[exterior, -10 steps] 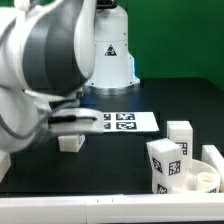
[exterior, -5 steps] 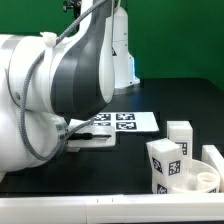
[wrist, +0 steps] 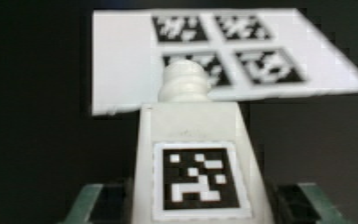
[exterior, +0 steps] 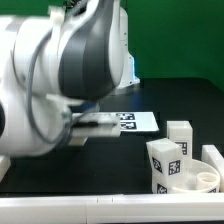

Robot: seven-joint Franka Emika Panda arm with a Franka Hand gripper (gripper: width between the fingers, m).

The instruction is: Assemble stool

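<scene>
Gripper [wrist: 194, 200]: fingers [wrist: 91, 203] closed on both sides of a stool leg [wrist: 195, 140], held w/ its tagged face toward the wrist cam and its rounded peg end pointing away, over the marker board [wrist: 131, 60]. Leg's peg overlaps the board's lower-left tag in wrist view; contact w/ board can't be told. Exterior view: arm [exterior: 60, 90] fills the left, gripper blurred but in sight, held leg mostly hidden; only the marker board's right part shows beyond it. Well apart, at exterior view's lower right on the black table [exterior: 110, 165]: seat ring [exterior: 212, 172], w/ two more tagged legs [exterior: 166, 162] standing by it, one behind [exterior: 179, 136].
</scene>
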